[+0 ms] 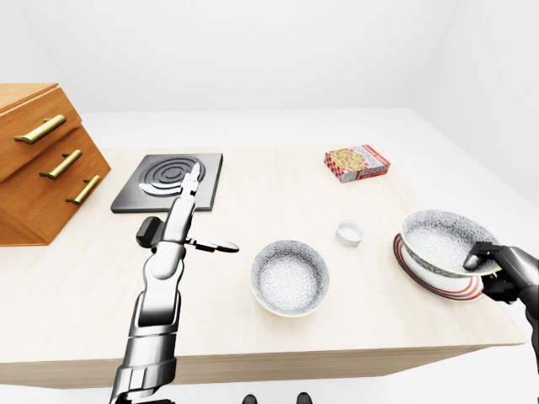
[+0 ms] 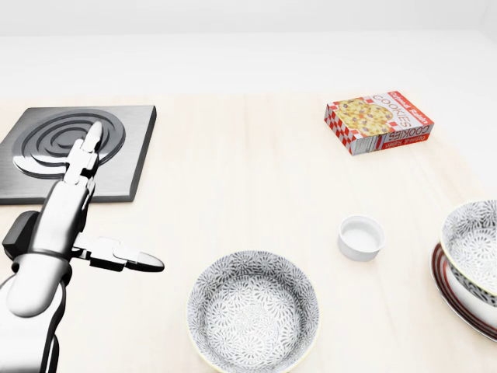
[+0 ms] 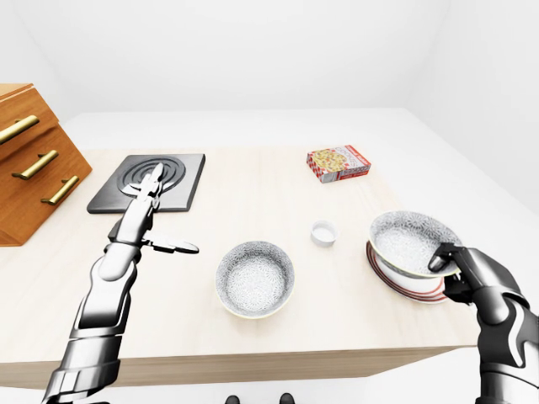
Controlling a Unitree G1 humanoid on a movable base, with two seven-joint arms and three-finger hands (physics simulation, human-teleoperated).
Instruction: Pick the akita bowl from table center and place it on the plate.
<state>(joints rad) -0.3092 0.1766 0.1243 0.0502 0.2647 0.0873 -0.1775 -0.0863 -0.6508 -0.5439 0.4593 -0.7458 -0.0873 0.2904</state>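
Observation:
My right hand (image 3: 459, 271) is shut on the rim of a black-and-white patterned akita bowl (image 3: 409, 243). It holds the bowl tilted just above a red-rimmed plate (image 3: 418, 292) near the table's right edge. The head view shows only the bowl's left part (image 2: 472, 242) and the plate's rim (image 2: 449, 291); the hand is out of that frame. A second, alike patterned bowl (image 2: 252, 311) rests on the table at the bottom centre. On the left, my left hand (image 2: 120, 198) hovers open over the table with straight fingers and thumb out, holding nothing.
A small white ramekin (image 2: 361, 237) stands between the two bowls. A cookie box (image 2: 378, 120) lies at the upper right, a dark burner plate (image 2: 74, 148) at the upper left. A wooden drawer cabinet (image 1: 42, 160) stands at the far left.

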